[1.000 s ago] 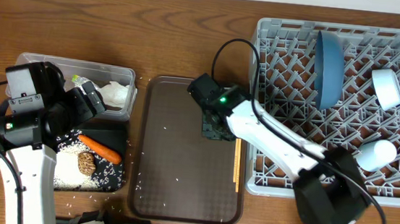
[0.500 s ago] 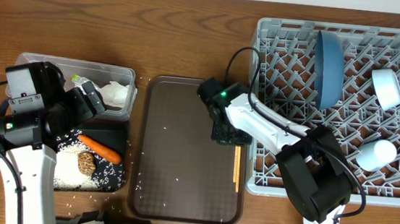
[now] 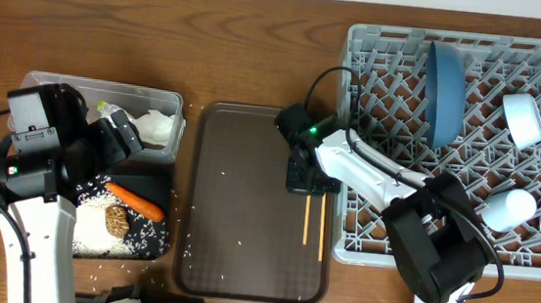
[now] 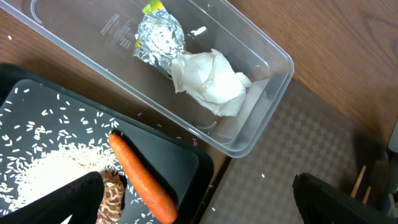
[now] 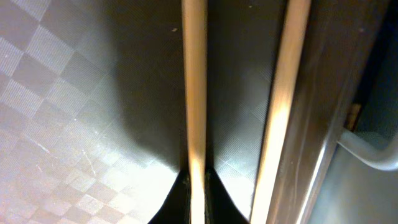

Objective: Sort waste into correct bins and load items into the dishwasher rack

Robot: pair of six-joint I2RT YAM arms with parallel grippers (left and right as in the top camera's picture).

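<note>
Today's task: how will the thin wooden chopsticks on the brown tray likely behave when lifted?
The chopsticks look straight, so probably stiff, not floppy. Being so thin, they are likely light. Smooth and rounded in the right wrist view, one may roll on the tray or pivot if the right gripper pinches only its end.

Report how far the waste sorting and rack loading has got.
Done: crumpled white paper napkin and foil wrapper lie in the clear plastic tub; orange carrot, brown lump and rice in the black tray; blue plate, white bowl and two small cups sit in the grey rack. In hand: the right gripper pinches one wooden chopstick on the brown tray. Remaining: both chopsticks, plus stray rice grains.
</note>
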